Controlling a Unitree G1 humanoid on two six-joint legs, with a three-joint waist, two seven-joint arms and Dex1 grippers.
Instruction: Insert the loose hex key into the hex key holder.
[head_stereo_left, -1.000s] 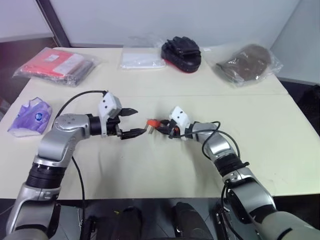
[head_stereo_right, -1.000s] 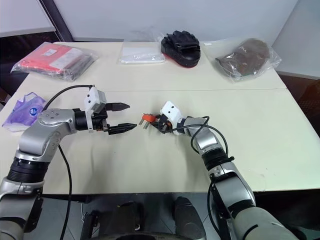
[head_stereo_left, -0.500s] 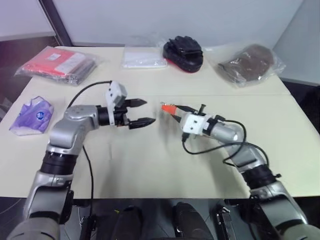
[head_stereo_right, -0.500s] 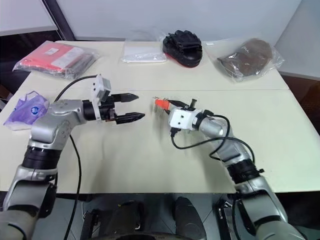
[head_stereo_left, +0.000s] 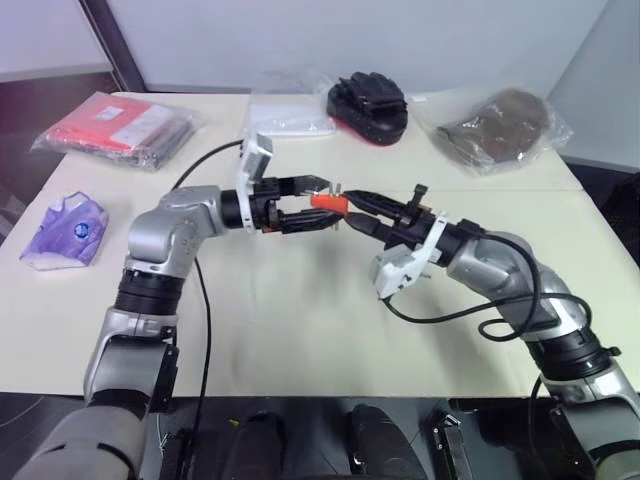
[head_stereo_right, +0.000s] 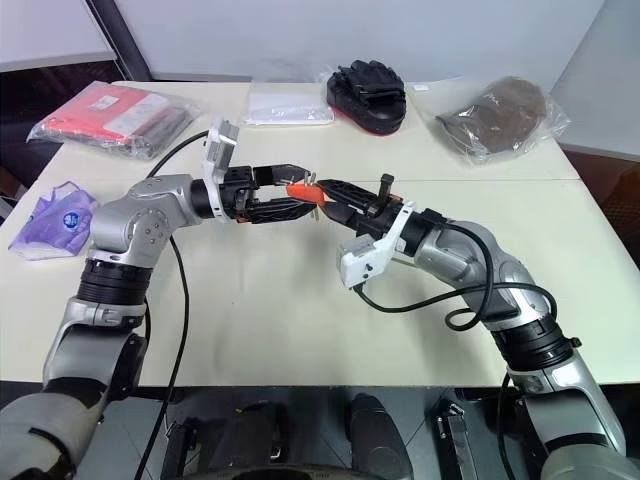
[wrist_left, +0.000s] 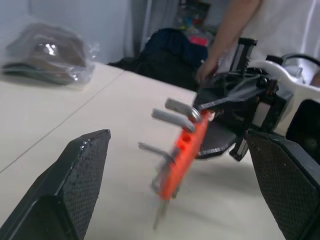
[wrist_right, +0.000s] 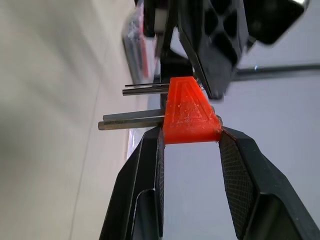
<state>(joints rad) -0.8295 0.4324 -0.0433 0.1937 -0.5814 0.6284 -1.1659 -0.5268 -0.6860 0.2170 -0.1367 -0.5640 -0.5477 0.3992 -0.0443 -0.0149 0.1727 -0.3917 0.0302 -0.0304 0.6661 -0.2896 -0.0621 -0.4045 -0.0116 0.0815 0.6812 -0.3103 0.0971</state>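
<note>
Bright even light, soft shadows, blurred wrist-view backgrounds

A person (wrist_left: 235, 30) behind the table is cut off above the forearm by the frame edge

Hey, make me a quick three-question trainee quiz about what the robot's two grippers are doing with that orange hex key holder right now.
1. True or false: the hex key holder lies flat on the table.
2. Which gripper clamps the holder? A) left gripper B) right gripper C) neither
3. Fill in: the left gripper's fingers stand ____, one on each side of the holder.

Key
1. False; it is held up above the table.
2. B; the right gripper's two fingers pinch the orange block's end.
3. Open; neither finger touches the holder in the left wrist view.
</note>
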